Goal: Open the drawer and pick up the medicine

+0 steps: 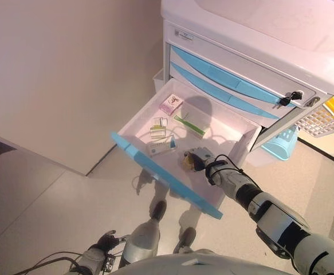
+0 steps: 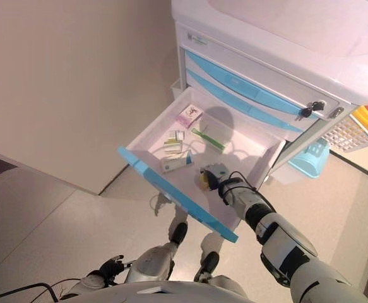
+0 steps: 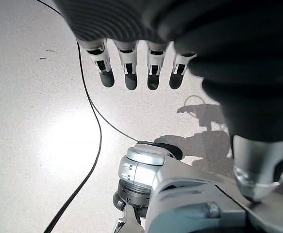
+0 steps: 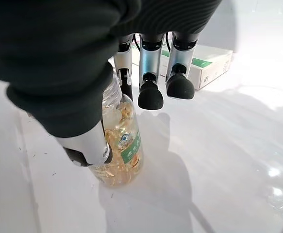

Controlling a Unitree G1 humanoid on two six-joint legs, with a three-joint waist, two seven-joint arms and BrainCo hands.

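Observation:
The cabinet's lowest drawer [image 1: 155, 169], white with a blue front, stands pulled wide open. My right hand [image 1: 200, 157] reaches down into its front right part. In the right wrist view the thumb [image 4: 88, 148] and one finger pinch a clear medicine bottle [image 4: 122, 145] of yellow capsules that stands upright on the drawer floor; the other fingertips [image 4: 151, 97] hang free beside it. The bottle [image 1: 185, 162] shows only as a yellow patch under the hand from above. My left hand [image 1: 101, 243] hangs low over the floor with straight fingers [image 3: 129, 73], holding nothing.
Other items lie in the drawer: a pink box [image 1: 171, 103], a green strip [image 1: 189, 125], small packets [image 1: 158, 127] and a white-green box [image 4: 207, 65]. The cabinet [image 1: 241, 63] has upper blue drawers and keys [image 1: 290, 97]. A light-blue basket [image 1: 281, 143] stands on the floor at the right.

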